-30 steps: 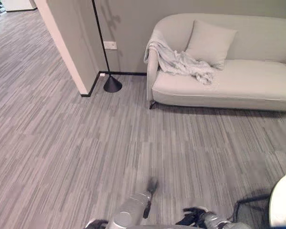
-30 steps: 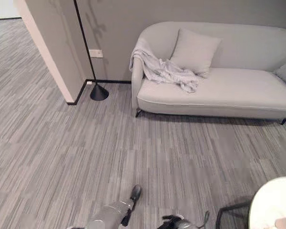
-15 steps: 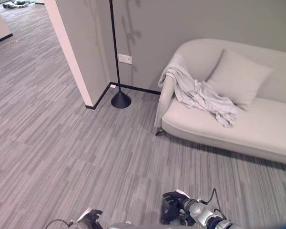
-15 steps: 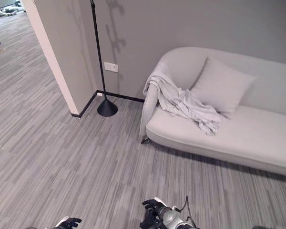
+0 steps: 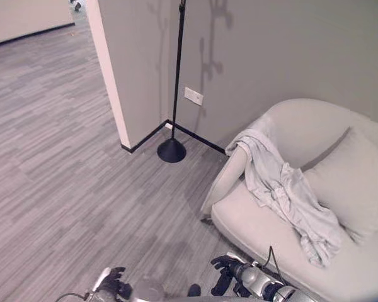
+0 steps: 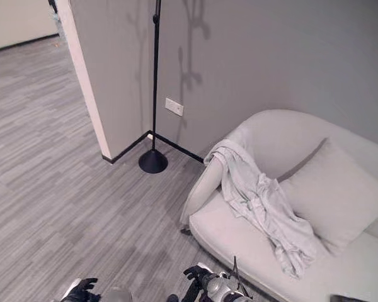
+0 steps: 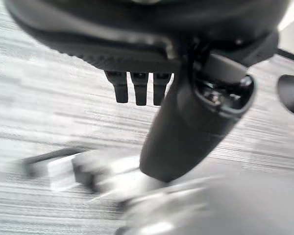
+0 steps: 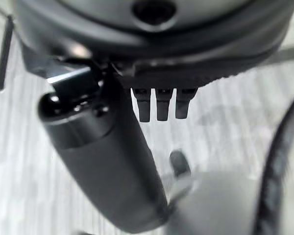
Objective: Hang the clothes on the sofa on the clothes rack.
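Right hand [image 5: 225, 264] low at the body, fingers relaxed and straight in its wrist view, holding nothing. Left hand [image 5: 111, 281] likewise low at the body, loose and empty. Ahead, the pale garment [image 5: 283, 195] lies draped over the sofa [image 5: 264, 245] armrest and trails onto the seat beside a cushion [image 5: 353, 182]; well apart from both hands. A black pole on a cone base [image 5: 172, 150], perhaps the rack, stands by the wall corner. Judgement: task at the approach stage; grasping, carrying and hanging all remain.
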